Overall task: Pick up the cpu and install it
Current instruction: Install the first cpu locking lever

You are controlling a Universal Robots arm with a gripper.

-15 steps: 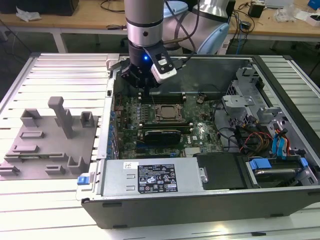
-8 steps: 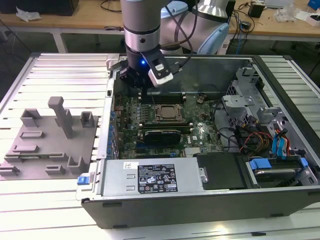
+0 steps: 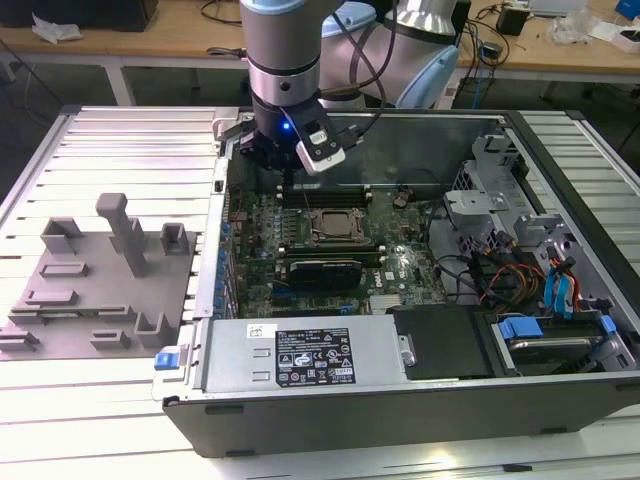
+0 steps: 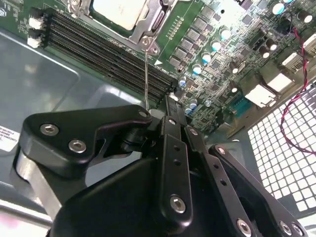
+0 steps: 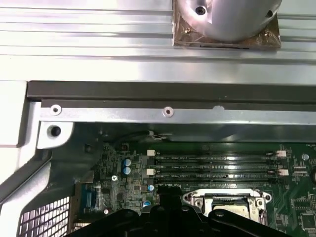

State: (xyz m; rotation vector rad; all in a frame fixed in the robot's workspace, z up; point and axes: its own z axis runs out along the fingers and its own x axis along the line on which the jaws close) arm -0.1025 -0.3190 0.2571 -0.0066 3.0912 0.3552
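The cpu [image 4: 118,11] shows its silvery-white top inside the black metal-framed socket [image 3: 335,226] on the green motherboard [image 3: 400,262], in the middle of the open computer case. The socket's thin wire lever [image 4: 146,74] stands raised beside it. My gripper [image 3: 287,172] hangs over the board's far edge, just behind the row of memory slots [image 5: 217,165] and apart from the socket [image 5: 229,200]. In both wrist views the gripper [image 4: 172,104] [image 5: 169,196] is shut, with nothing seen between its fingers.
A long black graphics card [image 3: 320,271] lies in front of the socket. The power supply [image 3: 300,357] fills the case's near side, and drive bays with cables [image 3: 540,290] are at the exterior view's right. A grey fixture tray [image 3: 95,290] lies at the left. The case's back wall [image 5: 168,91] is close to the gripper.
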